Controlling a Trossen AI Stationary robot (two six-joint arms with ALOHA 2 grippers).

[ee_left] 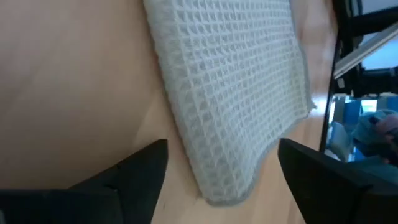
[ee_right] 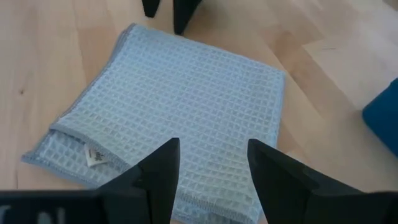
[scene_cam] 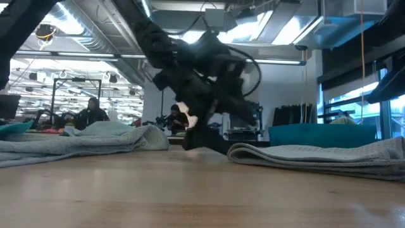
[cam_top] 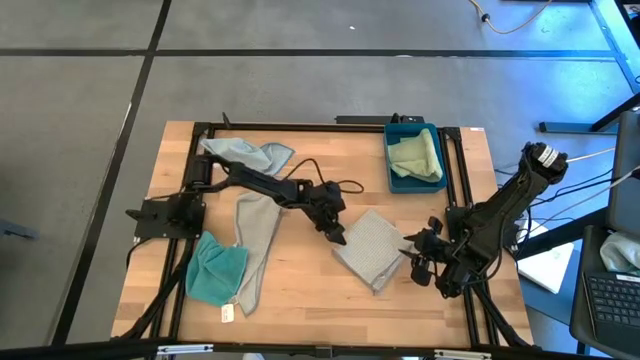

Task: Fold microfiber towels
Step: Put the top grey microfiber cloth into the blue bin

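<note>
A light grey waffle-weave towel lies folded into a flat square on the table, a small white tag at one corner. My left gripper is open low at the towel's left corner, one finger on either side of it without touching. My right gripper is open just off the towel's right edge, its fingers hovering over the cloth. In the low view the folded towel lies flat, with the left gripper close beside it.
A long grey towel, a teal one and a pale blue one lie crumpled on the table's left half. A blue tray at the far right holds a pale green towel. Bare wood shows along the near edge.
</note>
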